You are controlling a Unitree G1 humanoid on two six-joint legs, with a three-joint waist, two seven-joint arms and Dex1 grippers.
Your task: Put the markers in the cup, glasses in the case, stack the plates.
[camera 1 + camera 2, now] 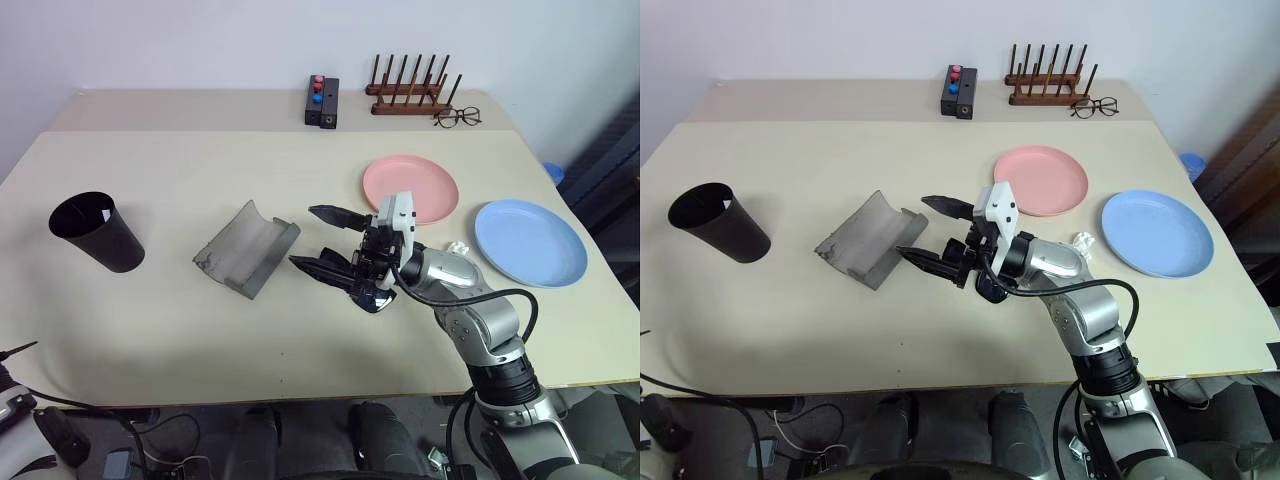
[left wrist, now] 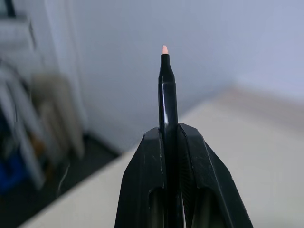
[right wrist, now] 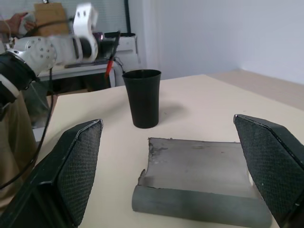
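My left gripper (image 2: 170,130) is shut on the dark marker (image 2: 166,90), which points past the table's left edge with its pale red tip forward. In the right wrist view this marker (image 3: 112,52) hangs above and behind the black cup (image 1: 95,232). A white sliver, seemingly the white marker (image 1: 105,213), shows inside the cup. My right gripper (image 1: 322,240) is open just right of the grey case (image 1: 245,248), pointing at it. A glossy dark shape under its wrist is part of the gripper. The pink plate (image 1: 410,187) and the blue plate (image 1: 530,242) lie apart.
At the table's back stand a black box with red and blue buttons (image 1: 321,100) and a wooden rack (image 1: 408,90), with thin-framed spectacles (image 1: 457,117) beside the rack. A small pale crumpled thing (image 1: 458,247) lies between the plates. The table's right edge runs close to the blue plate.
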